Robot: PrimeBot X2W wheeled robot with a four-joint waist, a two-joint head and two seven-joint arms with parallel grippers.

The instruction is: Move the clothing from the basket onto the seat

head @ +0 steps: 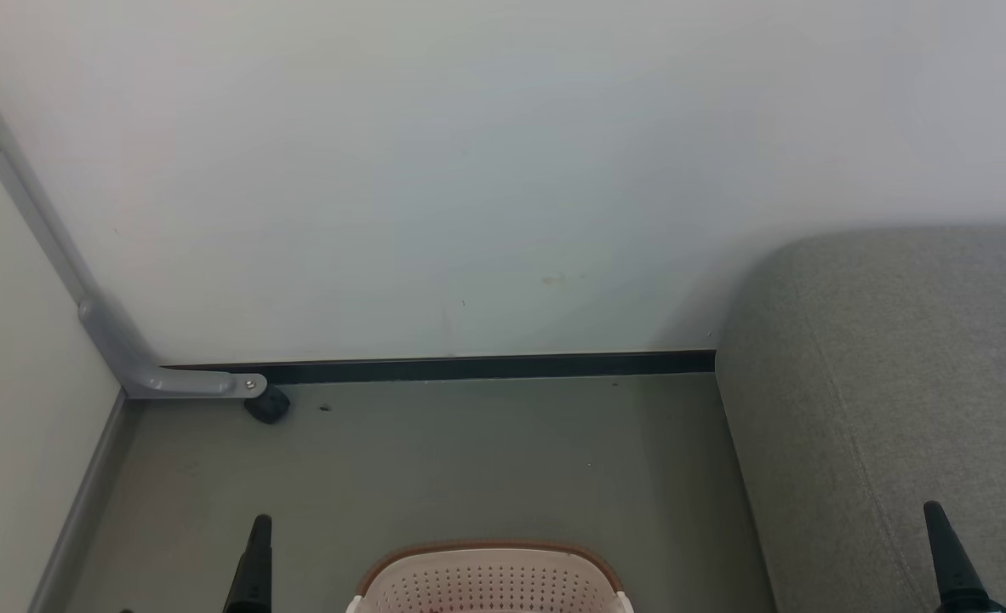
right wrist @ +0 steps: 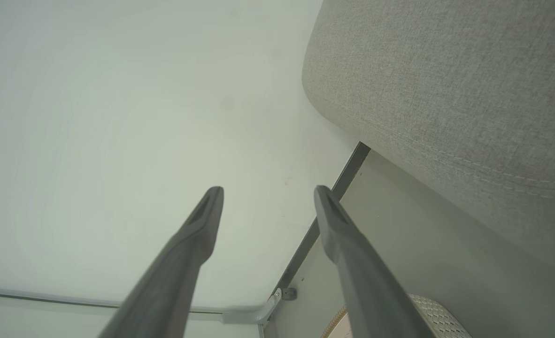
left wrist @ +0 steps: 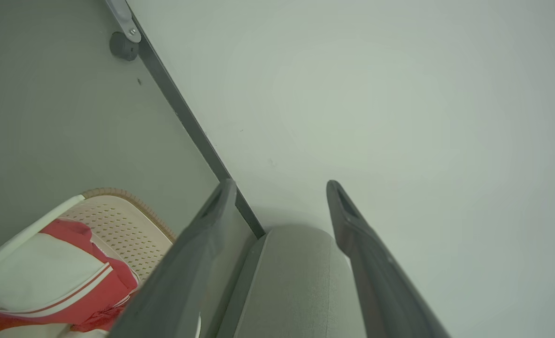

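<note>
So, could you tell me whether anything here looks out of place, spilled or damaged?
Nothing stands out. The clothing lies crumpled inside the basket, which stands upright on the floor beside the seat. The only blemishes are a small dark speck on the floor and a faint mark on the wall.

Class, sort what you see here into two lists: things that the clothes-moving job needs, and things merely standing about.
Belongs to the job:
red-and-white clothing
cream perforated basket
grey sofa

Merely there:
grey frame leg
black castor
dark skirting strip
</note>
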